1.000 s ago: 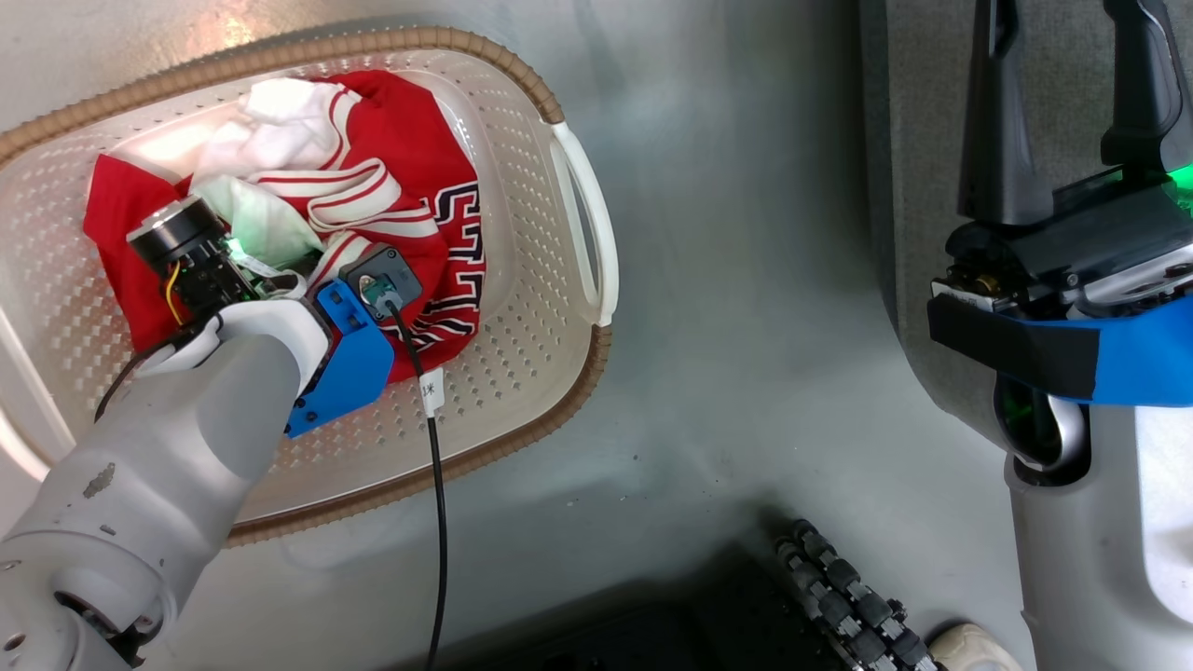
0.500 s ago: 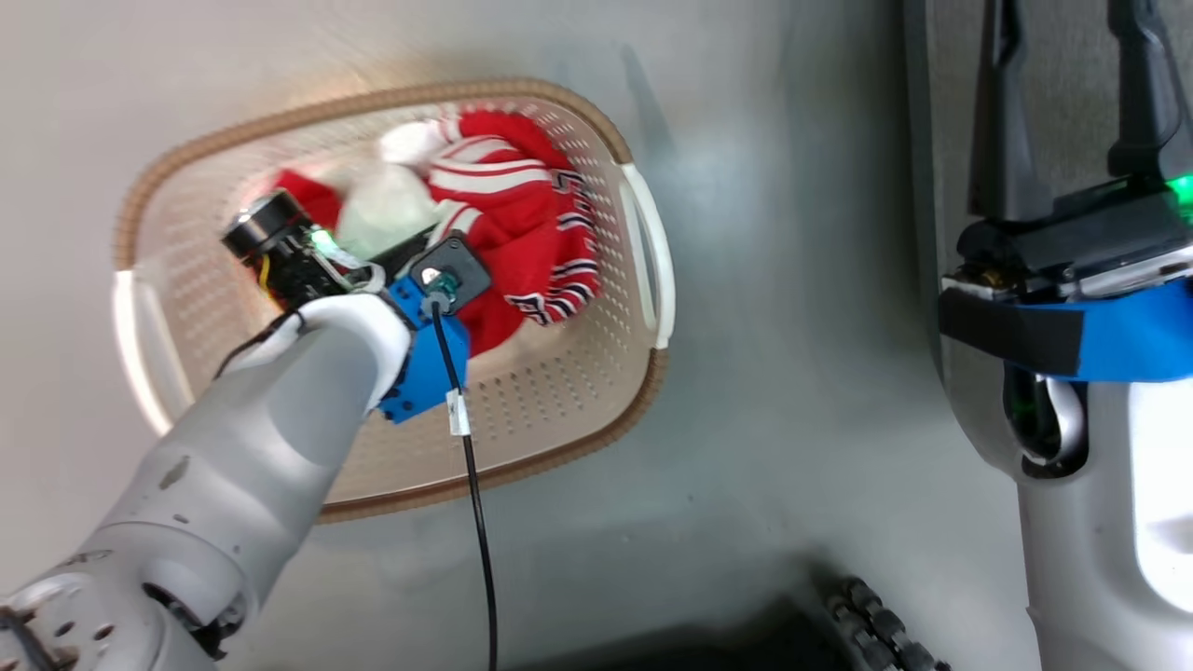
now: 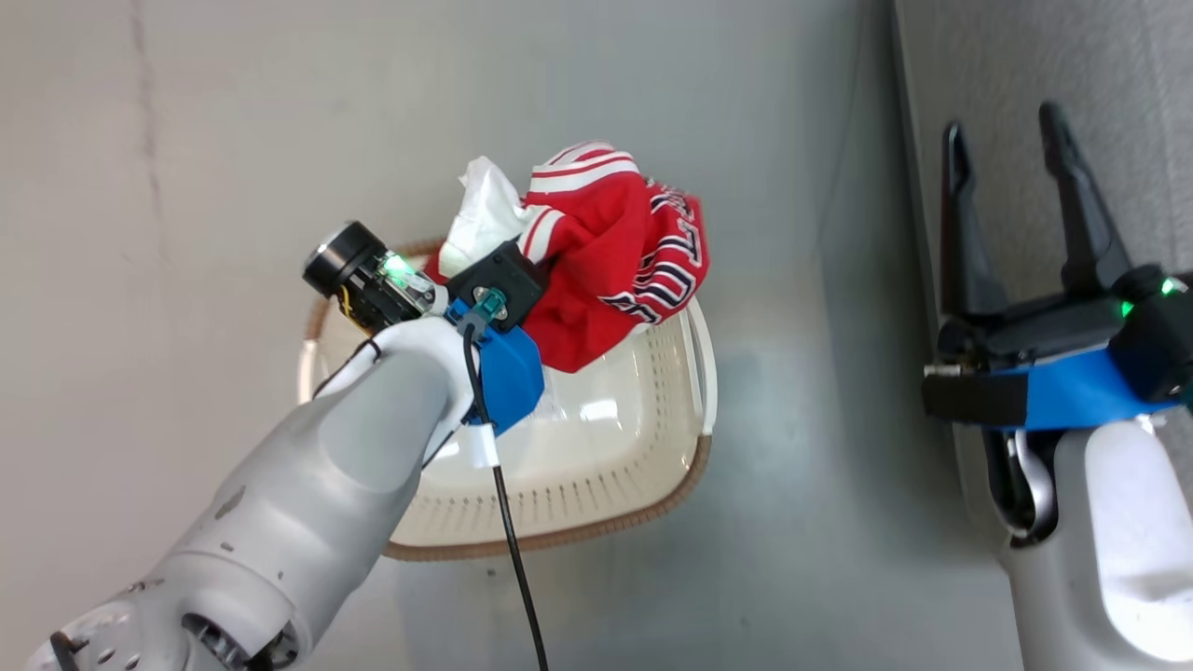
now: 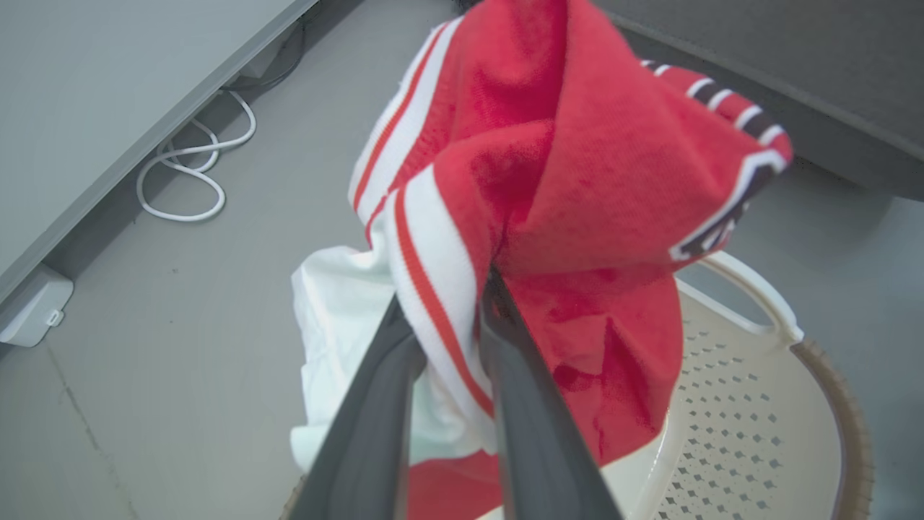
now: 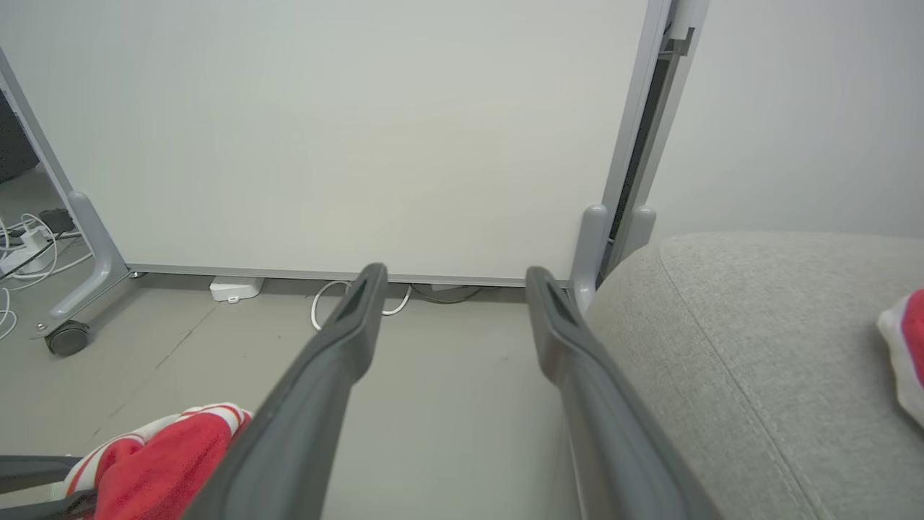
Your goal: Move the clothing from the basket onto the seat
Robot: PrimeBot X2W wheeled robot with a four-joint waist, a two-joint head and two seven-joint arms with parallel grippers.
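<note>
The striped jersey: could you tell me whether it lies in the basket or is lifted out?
Lifted out: the left gripper holds the jersey bunched above the basket.

Red jersey [image 3: 615,270] bunched at left wrist [image 3: 419,345], above cream basket [image 3: 596,447], right fingers [image 3: 967,252] spread over grey seat [image 3: 1146,93]

The head view looks steeply down onto the floor [image 3: 652,93], with the basket [image 3: 559,536] mid-frame and the seat [image 3: 1007,56] along its right edge. The left wrist view sits very near the clothing [image 4: 577,180], facing along its jaws across the floor and basket. The right wrist view looks level past the seat to a white panel [image 5: 325,130]; the red cloth at its lower left is probably that same clothing
</note>
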